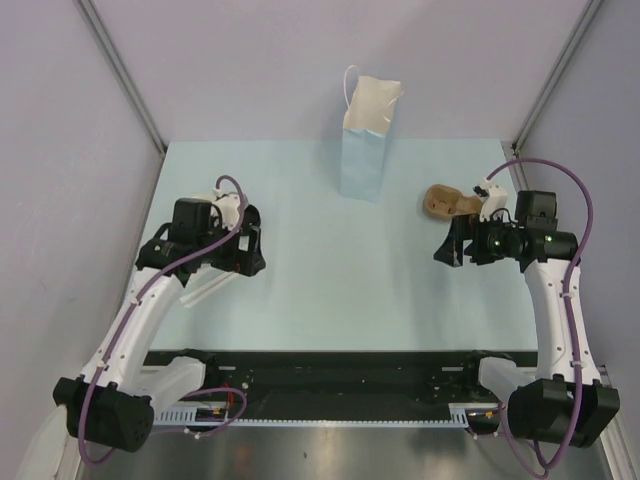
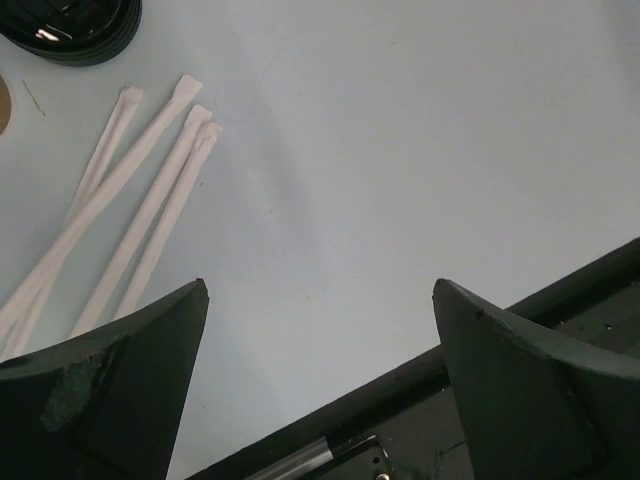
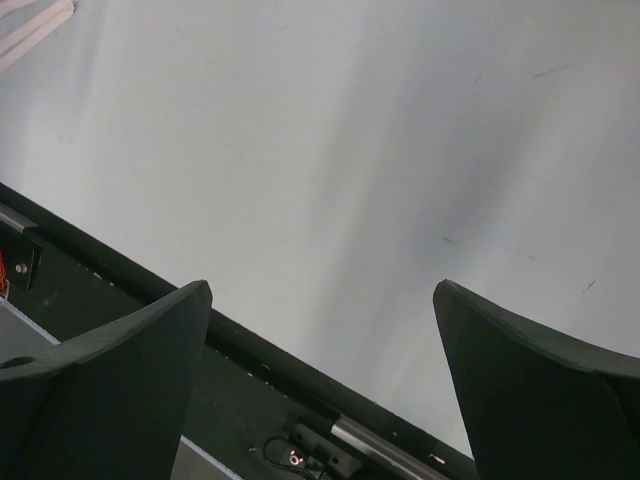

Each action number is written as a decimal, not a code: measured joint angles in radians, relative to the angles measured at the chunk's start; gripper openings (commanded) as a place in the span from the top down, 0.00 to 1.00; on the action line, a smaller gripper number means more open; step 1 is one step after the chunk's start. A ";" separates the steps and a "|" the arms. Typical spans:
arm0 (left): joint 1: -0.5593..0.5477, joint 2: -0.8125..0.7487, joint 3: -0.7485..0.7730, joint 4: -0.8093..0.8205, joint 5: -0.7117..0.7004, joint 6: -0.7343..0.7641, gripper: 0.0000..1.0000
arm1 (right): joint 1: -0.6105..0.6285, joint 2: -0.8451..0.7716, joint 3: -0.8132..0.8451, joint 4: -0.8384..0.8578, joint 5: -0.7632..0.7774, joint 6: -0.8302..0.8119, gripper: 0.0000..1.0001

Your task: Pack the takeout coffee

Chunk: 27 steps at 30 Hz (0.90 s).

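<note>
No kraft cup with a black lid on it shows in any view. A lumpy tan object lies at the right, just behind my right gripper (image 1: 450,248). A light blue paper bag (image 1: 362,150) stands upright and open at the back centre. My left gripper (image 1: 247,250) hangs over the left of the table, open and empty; in the left wrist view (image 2: 320,290) only bare table lies between its fingers. My right gripper is also open and empty in the right wrist view (image 3: 322,290).
A stack of black lids (image 2: 70,30) and several white wrapped straws (image 2: 130,200) lie beside the left gripper; the straws also show in the top view (image 1: 205,290). A black rail (image 1: 330,365) runs along the table's near edge. Grey walls enclose the table.
</note>
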 measured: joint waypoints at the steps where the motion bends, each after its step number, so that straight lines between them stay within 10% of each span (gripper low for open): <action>1: 0.001 0.006 0.019 -0.010 0.005 0.011 0.01 | 0.001 0.001 0.000 0.002 0.000 0.003 0.00; 15: 0.183 0.182 0.435 -0.124 0.063 0.167 0.02 | 0.002 0.008 -0.002 0.002 0.000 0.006 0.00; 27: 0.227 0.439 0.558 -0.133 -0.067 0.243 0.39 | 0.002 0.031 -0.002 0.006 0.001 0.006 0.00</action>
